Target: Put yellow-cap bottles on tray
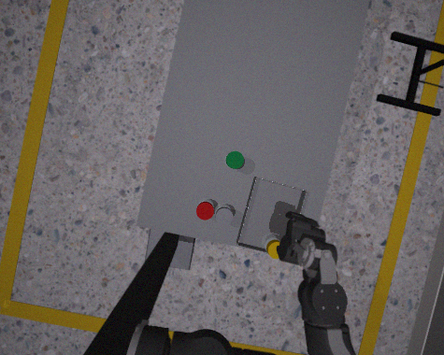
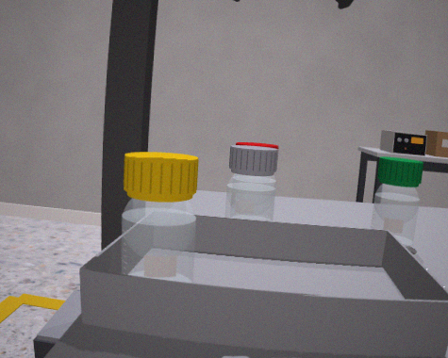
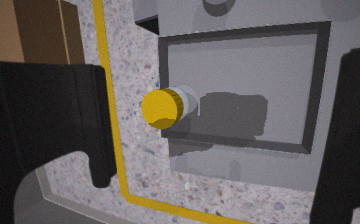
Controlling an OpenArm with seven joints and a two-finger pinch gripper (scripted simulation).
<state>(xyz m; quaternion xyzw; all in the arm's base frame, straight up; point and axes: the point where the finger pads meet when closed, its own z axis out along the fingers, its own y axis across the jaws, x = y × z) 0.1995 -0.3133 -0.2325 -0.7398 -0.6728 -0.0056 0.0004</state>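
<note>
The yellow-capped bottle (image 1: 272,248) stands upright inside the grey tray (image 1: 271,215), in its near corner by the table edge. It also shows in the exterior view (image 2: 160,188) and in the wrist view (image 3: 162,108). My gripper (image 1: 295,235) hovers high above that corner of the tray with its fingers open and nothing between them (image 3: 210,150). The green-capped bottle (image 1: 235,160), the red-capped bottle (image 1: 205,210) and the grey-capped bottle (image 1: 224,212) stand on the table outside the tray.
The tray (image 2: 268,278) has low walls. The red-capped and grey-capped bottles stand close together just left of it. A dark post (image 2: 126,113) rises behind the table's near edge. A side table with boxes (image 2: 419,143) stands far off.
</note>
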